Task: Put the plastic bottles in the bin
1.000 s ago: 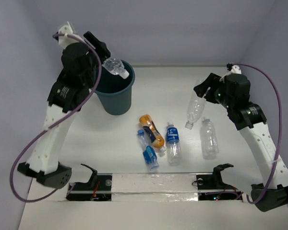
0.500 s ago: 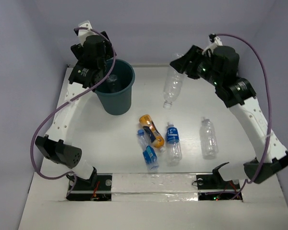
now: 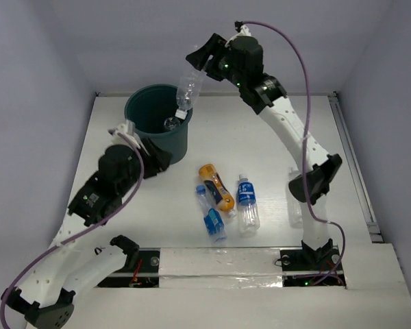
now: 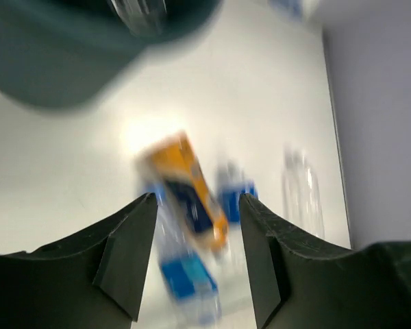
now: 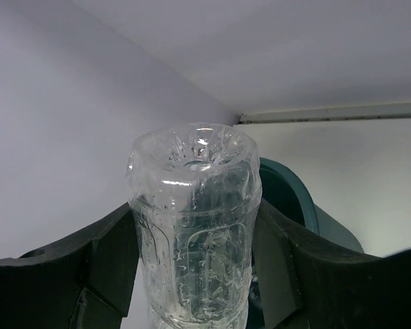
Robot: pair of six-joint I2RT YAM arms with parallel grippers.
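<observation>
The dark teal bin (image 3: 161,142) stands at the back left; one clear bottle (image 3: 170,123) lies inside it. My right gripper (image 3: 201,60) is shut on a clear unlabelled bottle (image 3: 188,88), held cap-down over the bin's right rim; the right wrist view shows this bottle (image 5: 195,226) between my fingers with the bin (image 5: 296,200) below. My left gripper (image 3: 163,161) is open and empty, low at the bin's front left. The orange bottle (image 3: 216,186) and two blue-labelled bottles (image 3: 246,202) (image 3: 211,218) lie mid-table. Another clear bottle (image 3: 294,205) lies right, partly hidden by my right arm.
The left wrist view is blurred: the orange bottle (image 4: 188,192), the blue-labelled bottles (image 4: 185,274) and the clear bottle (image 4: 301,192) lie beyond my open left gripper (image 4: 197,205). The back wall is close behind the bin. A taped strip (image 3: 219,260) runs along the near edge.
My right arm swung left, carrying the clear bottle from above the table's right side to over the bin. My left gripper dropped its clear bottle into the bin and came down beside it.
</observation>
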